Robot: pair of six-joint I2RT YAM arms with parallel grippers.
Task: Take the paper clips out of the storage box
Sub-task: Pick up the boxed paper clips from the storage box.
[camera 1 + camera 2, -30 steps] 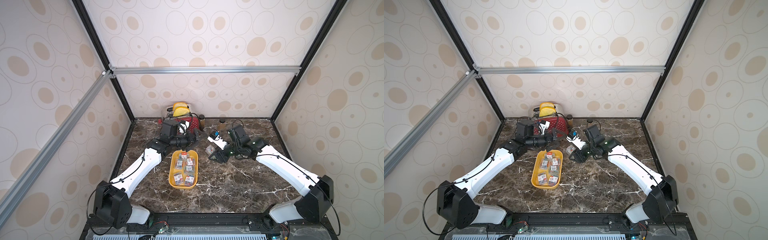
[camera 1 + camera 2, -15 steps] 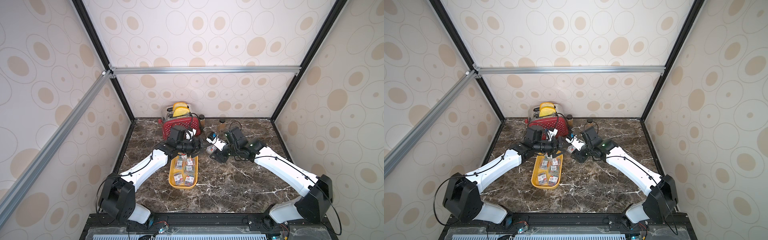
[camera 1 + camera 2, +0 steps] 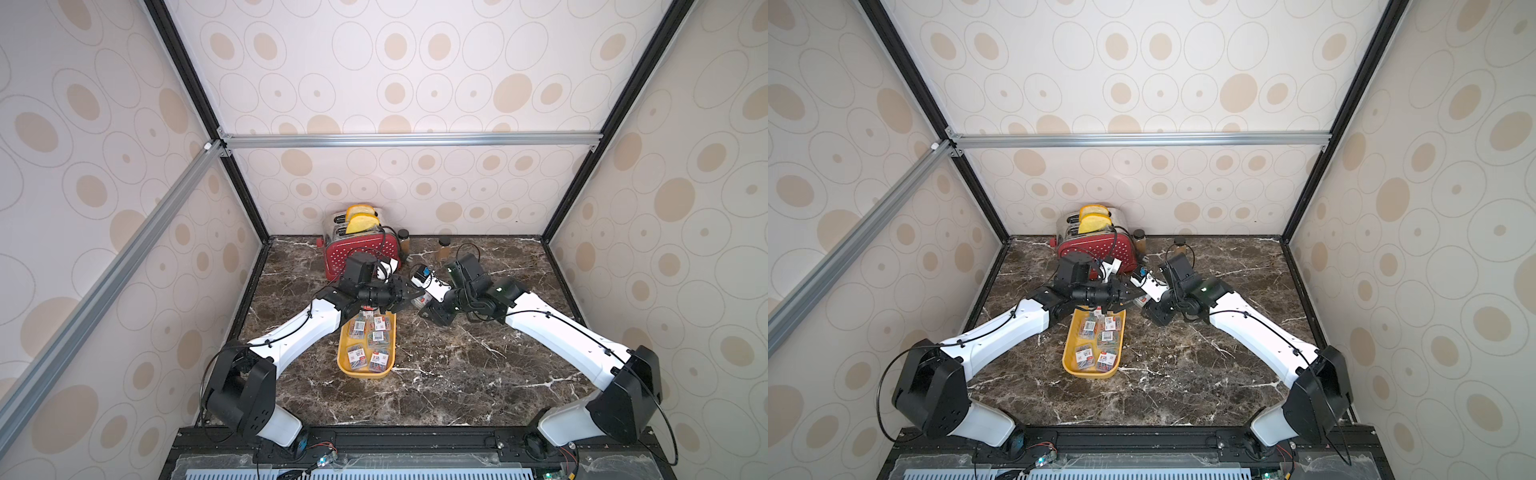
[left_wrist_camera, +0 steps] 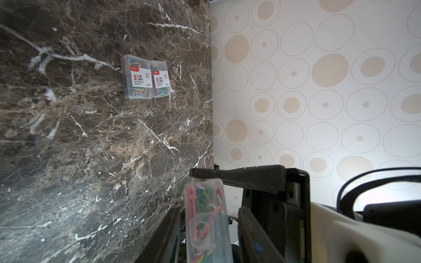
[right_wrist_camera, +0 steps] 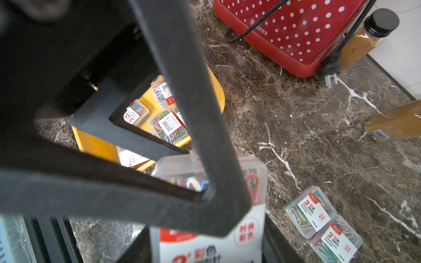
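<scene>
Dark marble tabletop (image 3: 436, 386) with yellow storage box (image 3: 365, 374), red toaster (image 3: 353, 251), two brown jars (image 3: 444, 248), two clip cases (image 4: 145, 79).

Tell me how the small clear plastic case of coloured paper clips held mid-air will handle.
Probably rigid: the clear plastic case shows straight edges in the grip. Loose clips inside may shift. Flat-sided, it should slide, not roll, like the two cases lying on dark marble.

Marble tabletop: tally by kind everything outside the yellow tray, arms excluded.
Clear plastic paper-clip cases: 3 (2 lying on the dark marble tabletop, 1 in the right gripper)
Red white-dotted toaster: 1
Yellow toast slices in it: 2
Brown black-capped bottles: 2
Total: 8
</scene>
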